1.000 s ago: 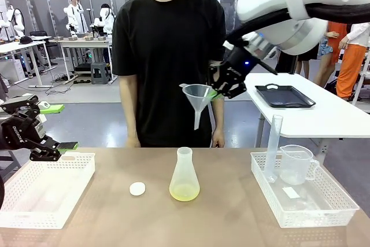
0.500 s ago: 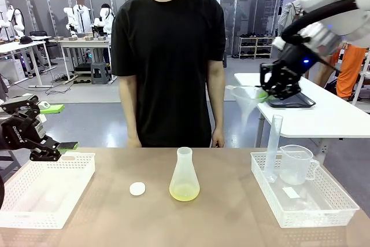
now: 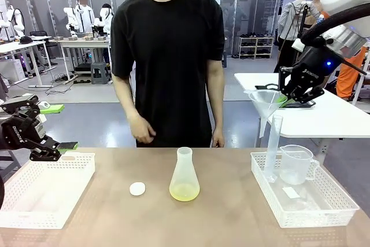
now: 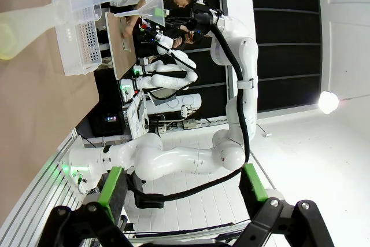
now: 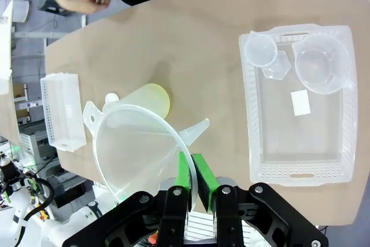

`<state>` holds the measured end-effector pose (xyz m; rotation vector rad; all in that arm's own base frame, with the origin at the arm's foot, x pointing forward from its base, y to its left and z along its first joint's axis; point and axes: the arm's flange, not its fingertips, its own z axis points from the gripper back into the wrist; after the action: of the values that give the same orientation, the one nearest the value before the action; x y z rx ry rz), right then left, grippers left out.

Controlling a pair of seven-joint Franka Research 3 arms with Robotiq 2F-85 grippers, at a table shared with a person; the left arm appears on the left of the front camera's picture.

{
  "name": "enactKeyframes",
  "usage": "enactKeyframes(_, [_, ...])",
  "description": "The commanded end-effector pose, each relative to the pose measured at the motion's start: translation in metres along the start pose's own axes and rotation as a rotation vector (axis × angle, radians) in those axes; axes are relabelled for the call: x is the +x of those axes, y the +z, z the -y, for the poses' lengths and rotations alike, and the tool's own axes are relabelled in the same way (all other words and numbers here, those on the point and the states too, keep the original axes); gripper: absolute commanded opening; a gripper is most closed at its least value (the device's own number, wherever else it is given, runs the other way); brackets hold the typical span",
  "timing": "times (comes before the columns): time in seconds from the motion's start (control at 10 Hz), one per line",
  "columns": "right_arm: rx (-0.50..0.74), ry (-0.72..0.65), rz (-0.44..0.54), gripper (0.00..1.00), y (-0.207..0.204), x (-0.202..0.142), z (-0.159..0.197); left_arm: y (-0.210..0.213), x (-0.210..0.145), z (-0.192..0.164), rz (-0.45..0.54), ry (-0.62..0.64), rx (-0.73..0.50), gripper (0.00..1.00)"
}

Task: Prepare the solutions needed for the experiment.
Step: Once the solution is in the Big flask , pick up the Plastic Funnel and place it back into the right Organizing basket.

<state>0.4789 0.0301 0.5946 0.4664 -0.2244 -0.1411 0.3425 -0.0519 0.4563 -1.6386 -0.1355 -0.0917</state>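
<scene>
The solution [image 3: 184, 192] is a thin pale yellow-green band at the bottom of a translucent conical flask [image 3: 184, 176] standing mid-table; from above the flask [image 5: 151, 98] looks yellowish. My right gripper [image 3: 287, 98] hangs high at the right, above the right basket, and is shut on the rim of a clear plastic funnel [image 3: 264, 106]. In the right wrist view the funnel [image 5: 139, 150] is pinched between the green pads of that gripper [image 5: 195, 177]. My left gripper [image 3: 56, 126] is held open and empty over the far left table edge, and its fingers [image 4: 111, 186] stand wide apart.
A white basket [image 3: 315, 203] at the right holds a tall graduated cylinder [image 3: 273, 146] and a beaker [image 3: 295, 163]. An empty white basket [image 3: 43, 188] sits at the left. A small white disc [image 3: 137, 188] lies left of the flask. A person stands opposite, one hand [image 3: 141, 129] raised.
My right arm has carried the funnel from above the flask rightward, to above the right basket. The person's hand has come up from the table edge.
</scene>
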Motion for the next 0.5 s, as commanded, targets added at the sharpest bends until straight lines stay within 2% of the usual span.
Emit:
enactKeyframes(0.0, [0.017,0.002,0.004,0.0,0.0,0.003,-0.006,0.0,0.0,0.002,-0.004,0.003,-0.017,1.0])
enactKeyframes(0.2, [0.017,0.002,0.004,0.0,0.0,0.003,-0.006,0.0,0.0,0.002,-0.004,0.003,-0.017,1.0])
enactKeyframes(0.3, [0.002,0.004,0.001,0.06,0.001,0.0,-0.003,0.0,0.0,0.002,-0.004,0.003,-0.017,1.0])
enactKeyframes(0.4, [-0.096,-0.008,0.064,0.06,0.01,-0.008,0.007,0.0,0.0,0.002,-0.004,0.003,-0.017,1.0])
